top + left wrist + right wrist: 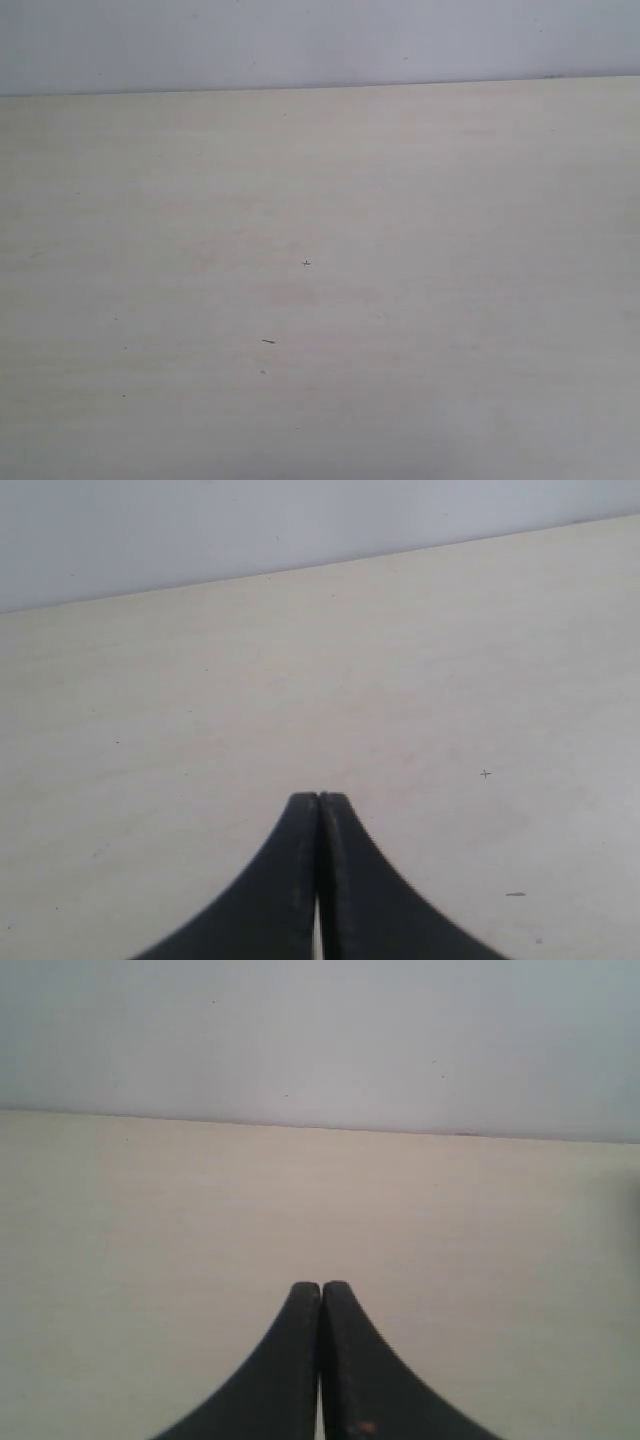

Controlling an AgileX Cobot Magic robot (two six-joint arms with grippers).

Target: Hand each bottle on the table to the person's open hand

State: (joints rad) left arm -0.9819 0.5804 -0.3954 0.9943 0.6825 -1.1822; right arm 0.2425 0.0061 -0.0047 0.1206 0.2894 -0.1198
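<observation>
The pale beige table (400, 200) fills the exterior view, bare but for tiny dark specks. No bottles and no person's open hand show in any view. Neither arm appears in the exterior view. In the left wrist view my left gripper (319, 798) hangs above the table (150, 680), its black fingers pressed together with nothing between them. The right wrist view shows my right gripper (321, 1286) the same way, fingers touching, empty, over the table (150, 1210).
A plain grey-white wall (300, 40) rises behind the table's far edge. A small cross-shaped mark (306, 263) and a short dark sliver (268, 341) lie on the tabletop.
</observation>
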